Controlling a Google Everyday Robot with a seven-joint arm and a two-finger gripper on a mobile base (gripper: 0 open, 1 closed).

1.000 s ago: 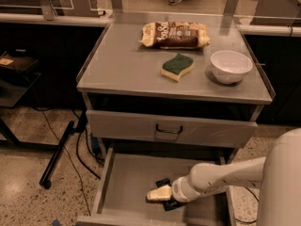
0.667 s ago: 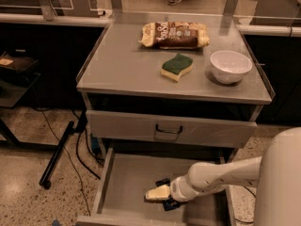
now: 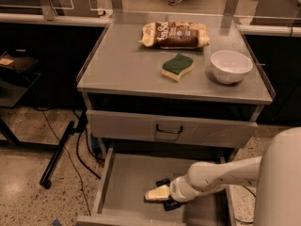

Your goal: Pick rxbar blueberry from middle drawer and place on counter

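End effector (image 3: pixel 156 193) in middle drawer (image 3: pixel 123 182), grip unclear, over rxbar blueberry (image 3: pixel 170 205) lying roughly front-to-back

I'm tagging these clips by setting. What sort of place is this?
Probably an office kitchenette or test kitchen: a stainless-steel counter carries a snack bag, a sponge and a white bowl. The gripper is low in the open middle drawer, at the dark rxbar blueberry.

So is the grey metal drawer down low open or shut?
Open: the wide grey metal tray drawer is pulled out, its floor showing. The cream gripper reaches inside, over the dark-wrapped snack bar.
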